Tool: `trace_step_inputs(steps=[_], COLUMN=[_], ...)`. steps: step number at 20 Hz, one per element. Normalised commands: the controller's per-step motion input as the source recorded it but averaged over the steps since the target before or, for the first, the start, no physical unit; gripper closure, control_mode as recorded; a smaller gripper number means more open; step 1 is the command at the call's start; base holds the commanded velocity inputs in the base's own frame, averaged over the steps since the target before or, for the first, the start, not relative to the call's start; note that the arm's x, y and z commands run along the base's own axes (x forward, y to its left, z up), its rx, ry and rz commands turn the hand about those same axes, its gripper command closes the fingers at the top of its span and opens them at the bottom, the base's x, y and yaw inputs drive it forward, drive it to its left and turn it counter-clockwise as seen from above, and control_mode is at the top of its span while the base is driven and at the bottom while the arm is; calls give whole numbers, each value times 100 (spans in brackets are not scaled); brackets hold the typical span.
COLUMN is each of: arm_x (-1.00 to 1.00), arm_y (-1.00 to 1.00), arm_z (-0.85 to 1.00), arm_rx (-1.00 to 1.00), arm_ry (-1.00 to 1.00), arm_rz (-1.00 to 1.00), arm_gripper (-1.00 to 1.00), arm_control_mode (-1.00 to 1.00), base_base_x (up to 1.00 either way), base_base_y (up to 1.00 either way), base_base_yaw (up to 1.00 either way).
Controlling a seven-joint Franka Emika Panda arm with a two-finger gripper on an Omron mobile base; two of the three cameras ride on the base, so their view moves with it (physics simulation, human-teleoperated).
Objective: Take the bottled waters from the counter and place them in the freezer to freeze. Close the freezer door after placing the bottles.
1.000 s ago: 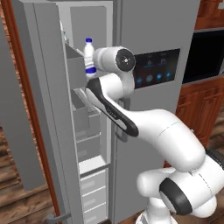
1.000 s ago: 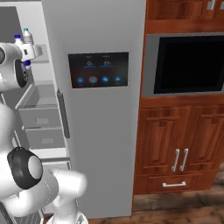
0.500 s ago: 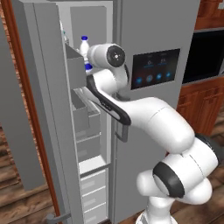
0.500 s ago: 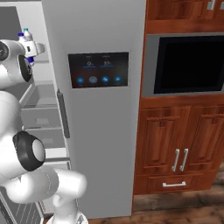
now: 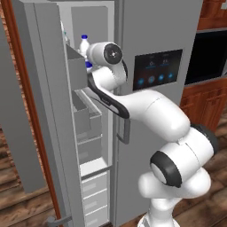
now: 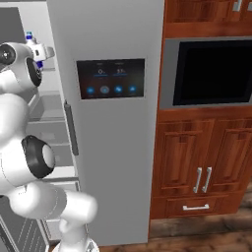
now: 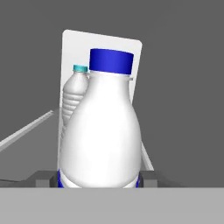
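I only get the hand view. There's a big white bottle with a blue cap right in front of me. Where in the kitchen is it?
Observer: The left base view shows the milk bottle high up at the top of the open freezer.
Operator: Is the door in the way?
Observer: No, the freezer door stands wide open, off to the left.
Operator: What's under the bottle?
Observer: White drawers at the bottom of the freezer, far below it.
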Motion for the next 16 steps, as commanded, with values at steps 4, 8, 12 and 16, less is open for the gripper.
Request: trace_step_inputs(steps=[4, 8, 12, 16], arm_x=[41, 41, 35, 1], arm_y=[15, 10, 2, 48], arm_z=[0, 0, 0, -14], arm_rx=[0, 0, 0, -13], arm_ry=[0, 0, 0, 0], arm_rz=[-1, 0, 0, 0], arm_gripper=[100, 100, 100, 100], arm_control_mode=[-100, -100, -100, -100], base_base_x=[0, 0, 0, 0], base_base_y=[0, 0, 0, 0], base_base_yaw=[0, 0, 0, 0])
